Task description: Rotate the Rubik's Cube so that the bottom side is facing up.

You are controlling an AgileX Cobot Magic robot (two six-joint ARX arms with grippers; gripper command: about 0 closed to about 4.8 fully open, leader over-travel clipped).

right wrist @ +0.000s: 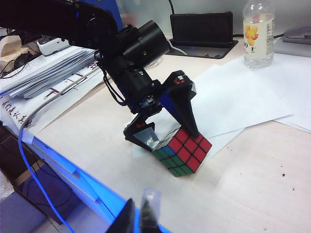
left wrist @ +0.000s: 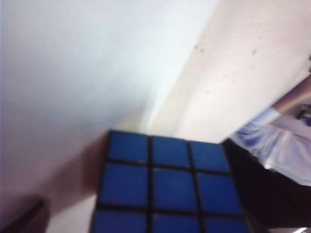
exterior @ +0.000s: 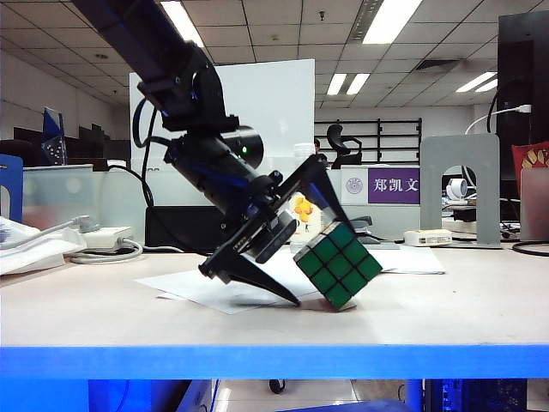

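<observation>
An office with a tiled ceiling point(exterior: 283, 34) and lit strip lights point(exterior: 390, 19) lies behind a pale table point(exterior: 446, 300) with a blue front edge point(exterior: 274, 360). A whiteboard point(exterior: 274, 112) stands at the back, with dark shelving point(exterior: 377, 137), a purple sign point(exterior: 393, 184) and a grey bookend point(exterior: 459, 184) to its right. At left stand a blue panel point(exterior: 10, 197) and a frosted partition point(exterior: 69, 197); white paper point(exterior: 214, 287) lies on the table.
</observation>
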